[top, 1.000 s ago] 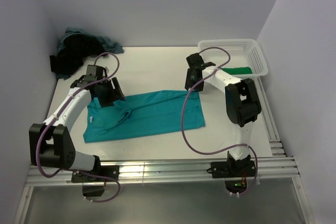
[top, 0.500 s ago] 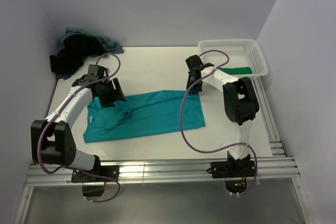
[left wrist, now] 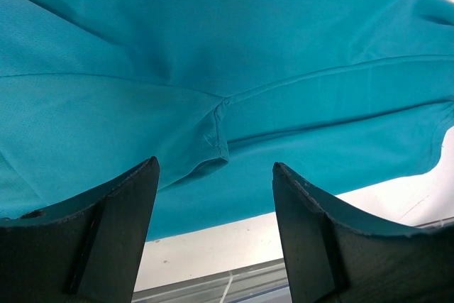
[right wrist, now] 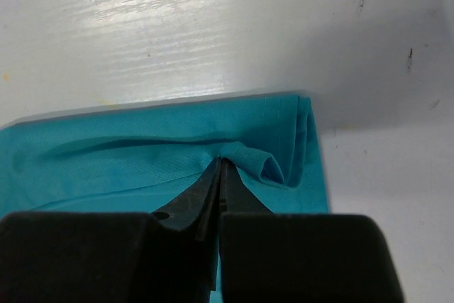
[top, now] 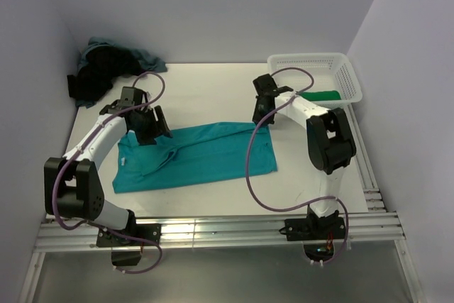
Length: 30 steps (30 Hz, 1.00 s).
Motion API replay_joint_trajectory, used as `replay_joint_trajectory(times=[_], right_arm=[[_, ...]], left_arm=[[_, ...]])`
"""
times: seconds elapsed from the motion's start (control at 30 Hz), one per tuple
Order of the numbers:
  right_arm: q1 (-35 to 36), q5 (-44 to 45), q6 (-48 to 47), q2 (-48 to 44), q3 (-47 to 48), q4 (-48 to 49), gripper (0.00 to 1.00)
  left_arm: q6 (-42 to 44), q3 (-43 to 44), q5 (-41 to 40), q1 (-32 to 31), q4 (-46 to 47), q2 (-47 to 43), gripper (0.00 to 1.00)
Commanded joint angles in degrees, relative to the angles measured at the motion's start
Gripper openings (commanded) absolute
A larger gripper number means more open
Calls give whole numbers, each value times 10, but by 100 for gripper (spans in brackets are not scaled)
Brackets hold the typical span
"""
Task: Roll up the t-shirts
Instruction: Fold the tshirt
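A bright teal t-shirt (top: 206,155) lies folded into a long band across the middle of the table. My left gripper (top: 152,127) hovers over its left end, open, with a sleeve hem (left wrist: 213,143) between the spread fingers (left wrist: 124,225) and nothing held. My right gripper (top: 261,115) sits at the shirt's far right corner, shut on a small raised pinch of teal fabric (right wrist: 259,161). A green t-shirt (top: 328,95) lies in the basket. Black (top: 96,79) and dusty blue (top: 145,57) t-shirts are heaped at the back left corner.
A white lattice basket (top: 312,60) stands at the back right, close behind my right arm. Aluminium rails (top: 213,228) run along the near table edge. Grey walls close in the left, back and right sides.
My right gripper has closed from open onto the teal fabric at the far right corner. The left gripper has stayed open and barely shifted.
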Motion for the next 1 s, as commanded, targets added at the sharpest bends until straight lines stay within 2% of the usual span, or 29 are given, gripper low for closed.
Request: replay_joint_trajectory(times=[0.0, 0.33, 0.37, 0.4, 0.47, 0.5, 0.6, 0.77, 0.87, 0.9, 0.97], right_arm=[[-1, -5, 10, -59, -13, 12, 0], [25, -34, 24, -105, -96, -5, 1], [28, -34, 25, -109, -102, -11, 4], [32, -53, 25, -110, -105, -14, 14], [37, -55, 24, -120, -113, -24, 25], [40, -50, 24, -124, -115, -27, 37], [39, -38, 17, -150, -119, -27, 46], [12, -12, -7, -147, -72, -42, 47], [2, -1, -25, -135, -41, -46, 47], [0, -1, -28, -129, -34, -46, 47], [-6, 2, -37, -113, -13, -50, 47]], left_arm=[[15, 21, 12, -8, 0, 7, 71], [21, 19, 8, -8, -1, 16, 71], [20, 19, 9, -8, -1, 18, 71], [20, 19, 9, -8, 0, 17, 71], [22, 22, 7, -8, -2, 21, 71], [23, 25, 6, -8, -5, 24, 71], [23, 41, -9, -7, -10, 29, 72], [3, 53, 4, 28, -3, 19, 73], [-14, 43, 32, 78, 8, 0, 76], [-16, 41, 34, 114, 7, -5, 78], [-20, 39, 34, 137, -4, -6, 79]])
